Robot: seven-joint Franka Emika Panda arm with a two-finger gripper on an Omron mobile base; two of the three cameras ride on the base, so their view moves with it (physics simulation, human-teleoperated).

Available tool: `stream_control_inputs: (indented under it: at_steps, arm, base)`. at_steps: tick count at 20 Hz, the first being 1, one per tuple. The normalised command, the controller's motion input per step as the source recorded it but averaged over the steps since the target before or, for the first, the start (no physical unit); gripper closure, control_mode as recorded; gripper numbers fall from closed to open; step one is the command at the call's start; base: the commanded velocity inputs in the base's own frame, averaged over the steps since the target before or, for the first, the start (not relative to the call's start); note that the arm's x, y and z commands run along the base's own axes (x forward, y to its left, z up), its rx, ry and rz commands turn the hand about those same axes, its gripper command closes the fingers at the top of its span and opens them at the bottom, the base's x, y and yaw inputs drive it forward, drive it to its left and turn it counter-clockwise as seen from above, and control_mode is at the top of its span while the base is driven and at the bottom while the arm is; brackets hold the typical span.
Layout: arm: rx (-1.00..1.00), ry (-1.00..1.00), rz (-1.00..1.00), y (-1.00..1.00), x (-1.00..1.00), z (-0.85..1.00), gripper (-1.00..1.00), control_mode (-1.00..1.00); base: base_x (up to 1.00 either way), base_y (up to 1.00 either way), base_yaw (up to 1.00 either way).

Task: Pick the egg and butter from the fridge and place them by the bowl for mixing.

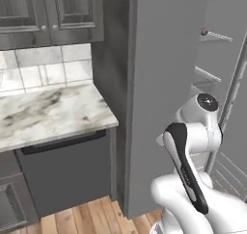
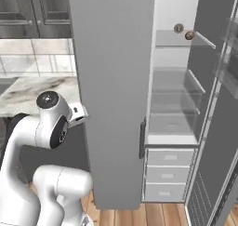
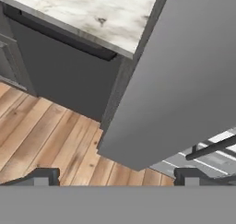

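The fridge [image 2: 116, 95] is the biggest thing here, a tall plain grey appliance standing open, with one grey door shut, facing the cameras and hiding much of the body behind it. In the right base view its light grey interior shows past that door: clear glass shelves stacked one above another, and white drawers [image 2: 170, 174] at the bottom. The other door [image 2: 218, 127] stands open on the far side, with clear bins on its inner face.

Left of the fridge runs the marble bench [image 1: 48, 115], pale with dark veining, butting against the fridge's side. Below it sits a dark appliance front [image 1: 65, 173], above it a tiled backsplash [image 1: 43, 67] and dark panelled cabinets [image 1: 48, 11]. The floor [image 3: 41, 131] is of wooden planks.

The white arm [image 1: 190, 165] rises folded in front of the shut door, its elbow near the door's edge.

The jaws stand wide apart and hold nothing; in the hand view the two dark fingertips [image 3: 41, 176] sit far apart, looking down past the door's lower corner at the floor.

The egg [image 2: 189, 35], small and reddish-brown, rests on the top glass shelf [image 2: 179, 39] inside the fridge, just beside another small round item, greyish [image 2: 178, 28], on the same shelf.
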Motion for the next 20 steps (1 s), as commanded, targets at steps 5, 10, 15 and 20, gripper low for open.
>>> stream_control_inputs:
  at_steps: [5,10,15,20]
  arm:
    - [0.00,0.00,0.00,0.00,0.00,0.00,-1.00,1.00]
    - [0.00,0.00,0.00,0.00,0.00,0.00,-1.00,1.00]
    - [0.00,0.00,0.00,0.00,0.00,0.00,-1.00,1.00]
    - [0.00,0.00,0.00,0.00,0.00,0.00,-1.00,1.00]
  base:
    - [-0.11,-0.61,-0.15]
    - [0.00,-0.62,-0.24]
    - [0.00,-0.51,-0.19]
    - [0.01,-0.76,0.01]
